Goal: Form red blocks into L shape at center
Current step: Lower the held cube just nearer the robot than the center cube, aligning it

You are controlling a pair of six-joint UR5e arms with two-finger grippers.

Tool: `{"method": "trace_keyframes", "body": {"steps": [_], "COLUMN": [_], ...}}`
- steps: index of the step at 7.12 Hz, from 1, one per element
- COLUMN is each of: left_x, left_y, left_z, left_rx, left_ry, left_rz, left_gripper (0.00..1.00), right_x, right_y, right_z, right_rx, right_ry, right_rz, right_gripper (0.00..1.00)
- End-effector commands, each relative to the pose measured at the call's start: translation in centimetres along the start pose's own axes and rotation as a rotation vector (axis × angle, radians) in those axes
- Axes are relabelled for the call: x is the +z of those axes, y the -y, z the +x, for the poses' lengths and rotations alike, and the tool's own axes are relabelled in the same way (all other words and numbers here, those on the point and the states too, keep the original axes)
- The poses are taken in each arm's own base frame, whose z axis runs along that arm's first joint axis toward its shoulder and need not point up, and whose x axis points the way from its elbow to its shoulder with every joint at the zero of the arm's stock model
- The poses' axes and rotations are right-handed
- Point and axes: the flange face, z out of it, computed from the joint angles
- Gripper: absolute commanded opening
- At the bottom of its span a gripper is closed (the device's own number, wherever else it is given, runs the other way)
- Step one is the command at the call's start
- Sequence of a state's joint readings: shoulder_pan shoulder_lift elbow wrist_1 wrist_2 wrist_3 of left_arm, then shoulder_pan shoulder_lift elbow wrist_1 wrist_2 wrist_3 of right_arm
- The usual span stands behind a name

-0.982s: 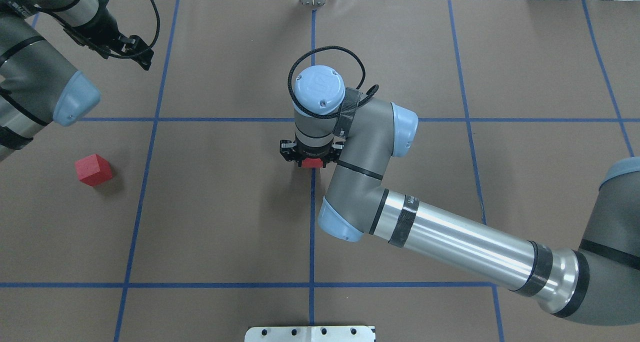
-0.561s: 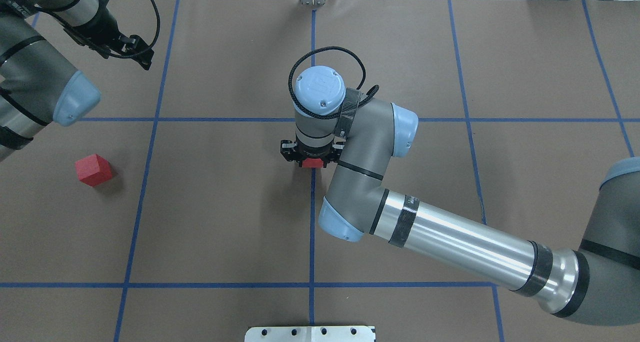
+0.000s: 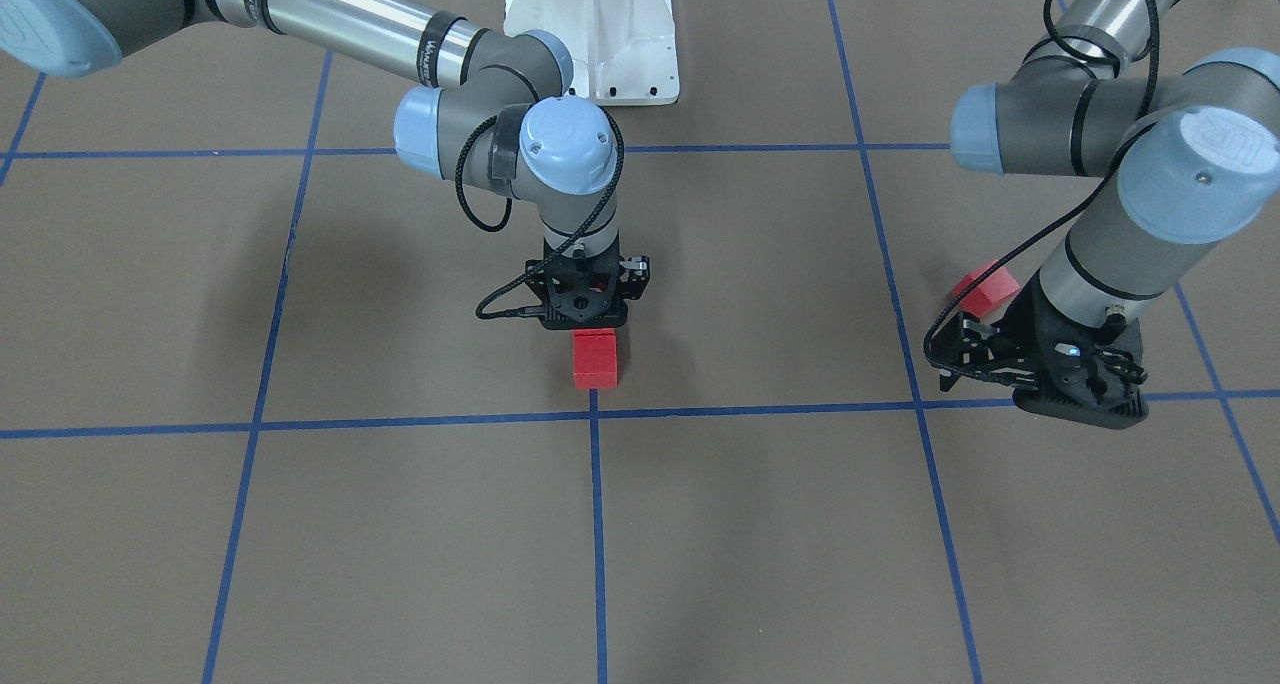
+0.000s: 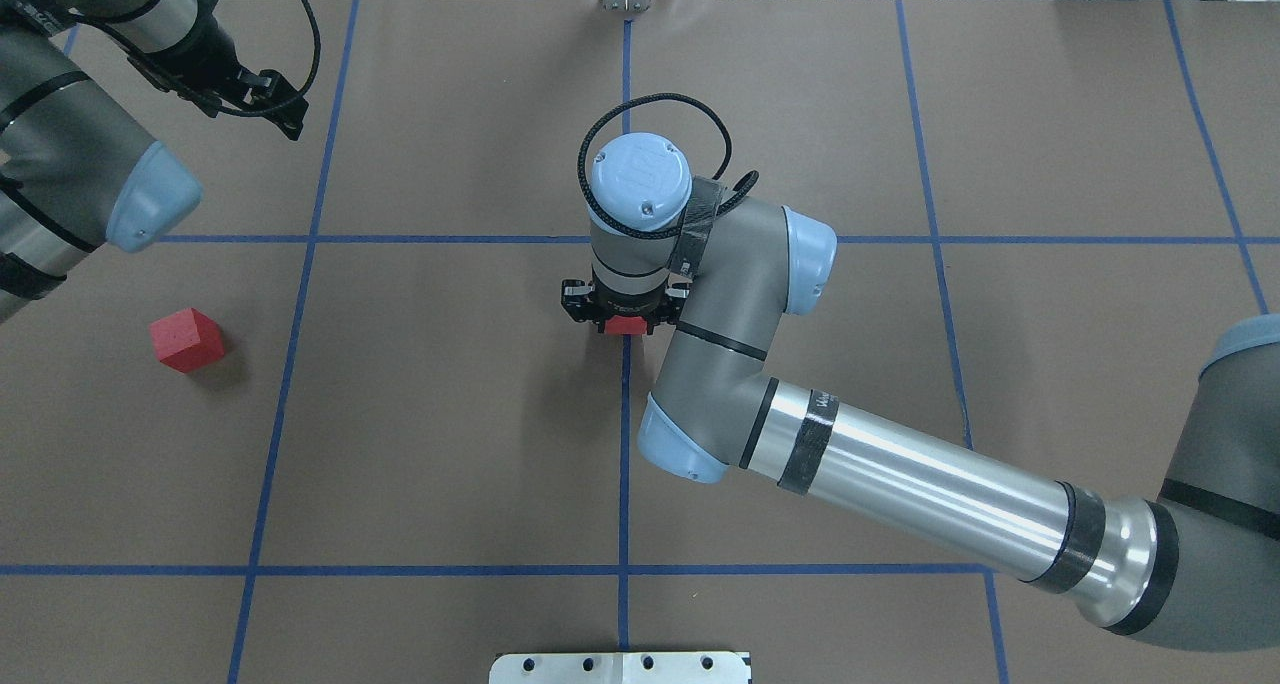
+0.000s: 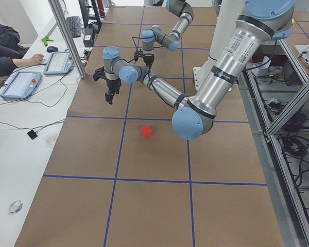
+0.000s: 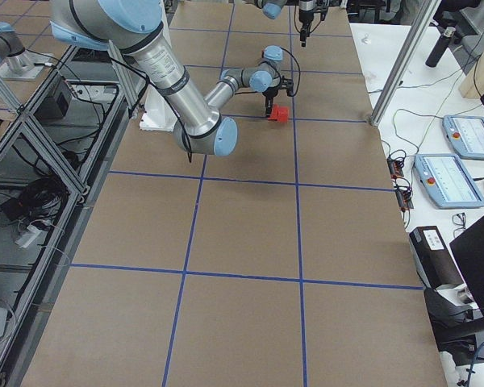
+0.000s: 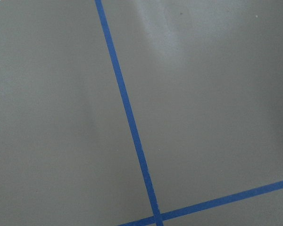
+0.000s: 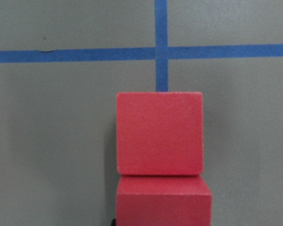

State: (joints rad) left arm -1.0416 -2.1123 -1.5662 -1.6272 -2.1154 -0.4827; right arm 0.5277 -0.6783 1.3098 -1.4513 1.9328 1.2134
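Note:
Two red blocks lie in a row by the centre grid crossing. In the right wrist view the far one [image 8: 159, 133] lies free and the near one [image 8: 163, 201] touches it at the bottom edge. My right gripper [image 3: 588, 316] points straight down over the near block and seems shut on it, though its jaws are mostly hidden. The front view shows the free block [image 3: 596, 359], a sliver of the near one and the third block. The overhead view shows only a sliver of the near block [image 4: 626, 326]. The third red block [image 4: 186, 339] lies alone at the left. My left gripper [image 4: 272, 106] hovers beyond it; its jaws are unclear.
The table is brown paper with blue tape grid lines [image 4: 624, 444]. The right arm's forearm [image 4: 900, 479] crosses the right half of the table low over it. A white mounting plate [image 3: 592, 34] sits at the robot's base. The left wrist view shows only paper and tape [image 7: 132, 127].
Almost nothing has moved. The red sliver showing under my right gripper in the overhead view is slightly smaller than a second ago. The left arm and the lone block are as before.

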Motion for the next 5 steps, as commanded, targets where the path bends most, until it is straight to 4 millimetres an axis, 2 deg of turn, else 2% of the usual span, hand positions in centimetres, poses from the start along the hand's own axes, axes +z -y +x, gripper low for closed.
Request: {"method": "trace_keyframes", "body": {"steps": [1,4,5], "left_x": [0.01,0.0,0.0], "left_y": [-0.01,0.0,0.0], "left_z": [-0.01,0.0,0.0], "left_rx": [-0.001,0.0,0.0], "left_ry": [0.0,0.0,0.0], "left_rz": [-0.001,0.0,0.0], "left_gripper": [1.0,1.0,1.0], "right_x": [0.12,0.11,-0.03], "right_y": [0.04,0.04,0.03], "right_z": [0.11,0.1,-0.01], "right_rx": [0.001,0.003,0.0], "right_ry": [-0.003,-0.002,0.006], "right_rz": [0.002,0.003,0.006], "right_gripper": [0.0,0.0,0.04]}}
